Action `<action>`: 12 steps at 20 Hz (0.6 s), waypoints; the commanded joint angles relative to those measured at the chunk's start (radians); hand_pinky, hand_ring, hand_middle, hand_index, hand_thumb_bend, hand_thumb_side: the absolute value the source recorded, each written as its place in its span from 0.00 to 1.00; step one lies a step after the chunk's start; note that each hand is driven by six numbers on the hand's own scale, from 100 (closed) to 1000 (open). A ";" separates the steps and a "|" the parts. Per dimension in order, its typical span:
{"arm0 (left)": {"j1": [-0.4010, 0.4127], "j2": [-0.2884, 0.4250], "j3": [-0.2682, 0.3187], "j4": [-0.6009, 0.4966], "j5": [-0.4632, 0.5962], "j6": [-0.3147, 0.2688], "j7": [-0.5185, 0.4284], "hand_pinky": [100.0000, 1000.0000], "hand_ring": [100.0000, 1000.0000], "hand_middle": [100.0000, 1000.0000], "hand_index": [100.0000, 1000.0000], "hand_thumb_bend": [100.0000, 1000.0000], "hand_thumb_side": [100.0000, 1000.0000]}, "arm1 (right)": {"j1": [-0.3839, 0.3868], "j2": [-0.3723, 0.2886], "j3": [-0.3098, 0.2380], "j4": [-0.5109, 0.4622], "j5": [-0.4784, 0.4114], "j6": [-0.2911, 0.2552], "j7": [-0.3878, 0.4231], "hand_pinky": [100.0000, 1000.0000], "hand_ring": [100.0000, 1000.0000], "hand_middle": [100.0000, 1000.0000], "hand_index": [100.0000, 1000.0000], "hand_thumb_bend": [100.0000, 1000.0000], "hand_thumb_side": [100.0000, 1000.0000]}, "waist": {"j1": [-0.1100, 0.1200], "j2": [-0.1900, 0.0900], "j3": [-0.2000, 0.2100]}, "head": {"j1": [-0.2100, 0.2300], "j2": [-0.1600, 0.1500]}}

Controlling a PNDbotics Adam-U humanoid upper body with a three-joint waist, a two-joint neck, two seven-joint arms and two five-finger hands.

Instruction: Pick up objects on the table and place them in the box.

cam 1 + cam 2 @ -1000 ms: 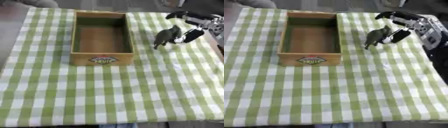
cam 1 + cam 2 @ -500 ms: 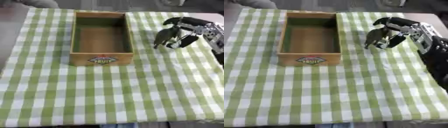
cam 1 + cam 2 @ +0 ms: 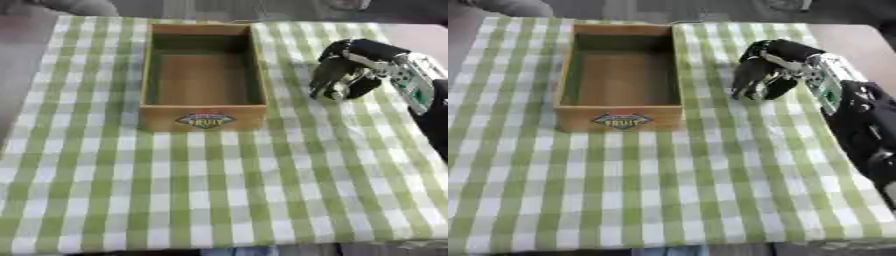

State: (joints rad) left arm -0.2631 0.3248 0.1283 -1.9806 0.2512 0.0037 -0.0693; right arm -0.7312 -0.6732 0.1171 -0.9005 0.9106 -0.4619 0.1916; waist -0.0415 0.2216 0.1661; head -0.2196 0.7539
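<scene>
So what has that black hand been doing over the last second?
The right hand has lowered over a dark object beside the wooden box, fingers now curled around it. The object stays on the checked cloth; the box is unmoved and empty.

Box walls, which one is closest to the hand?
The right long wall: the right hand, curled round a dark thing, is beside it; other walls lie farther off.

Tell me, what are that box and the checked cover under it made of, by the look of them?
The box looks like plain light wood: matt brown boards, a printed label on its front. The cover seems woven cloth, green and white checks, lying soft with slight ripples at its edges.
</scene>
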 commanded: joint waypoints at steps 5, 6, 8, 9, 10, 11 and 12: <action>-0.010 0.012 0.003 -0.019 0.001 0.000 -0.003 0.48 0.61 0.49 0.51 0.00 0.53 | -0.015 -0.012 -0.009 0.011 0.114 -0.007 -0.093 0.72 0.76 0.74 0.79 0.32 0.16 | 0.001 -0.015 0.001 | -0.003 -0.005; -0.009 0.012 0.003 -0.019 0.001 0.000 -0.003 0.48 0.61 0.49 0.51 0.00 0.53 | -0.015 -0.010 -0.011 0.015 0.130 -0.008 -0.102 0.71 0.75 0.73 0.79 0.31 0.15 | 0.001 -0.015 0.001 | -0.003 -0.005; -0.009 0.012 0.003 -0.019 0.001 0.000 -0.003 0.48 0.61 0.49 0.51 0.00 0.53 | -0.015 -0.005 -0.015 0.022 0.160 -0.011 -0.120 0.68 0.71 0.70 0.77 0.30 0.15 | 0.001 -0.015 0.000 | -0.002 -0.006; -0.009 0.012 0.003 -0.019 0.001 0.000 -0.003 0.48 0.61 0.49 0.51 0.00 0.53 | -0.015 -0.003 -0.017 0.026 0.176 -0.013 -0.128 0.64 0.67 0.66 0.75 0.30 0.14 | 0.001 -0.015 0.000 | -0.002 -0.006; -0.009 0.012 0.003 -0.019 0.000 0.000 -0.002 0.48 0.61 0.49 0.51 0.00 0.53 | -0.016 -0.001 -0.021 0.028 0.190 -0.014 -0.140 0.61 0.63 0.63 0.74 0.29 0.13 | 0.001 -0.015 0.000 | -0.002 -0.007; -0.009 0.012 0.003 -0.019 0.000 0.000 -0.002 0.48 0.61 0.49 0.51 0.00 0.53 | -0.016 0.001 -0.024 0.030 0.204 -0.016 -0.152 0.55 0.57 0.57 0.71 0.28 0.13 | 0.001 -0.015 0.000 | -0.002 -0.007; -0.009 0.012 0.004 -0.019 0.000 0.000 -0.002 0.48 0.61 0.49 0.51 0.00 0.53 | -0.017 0.003 -0.027 0.032 0.218 -0.017 -0.165 0.50 0.51 0.52 0.68 0.28 0.12 | 0.001 -0.015 0.000 | -0.002 -0.007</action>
State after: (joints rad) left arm -0.2632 0.3246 0.1277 -1.9806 0.2512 0.0042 -0.0701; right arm -0.7308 -0.6487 0.1039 -0.8656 1.1078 -0.4786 0.0430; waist -0.0435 0.2217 0.1663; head -0.2219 0.7538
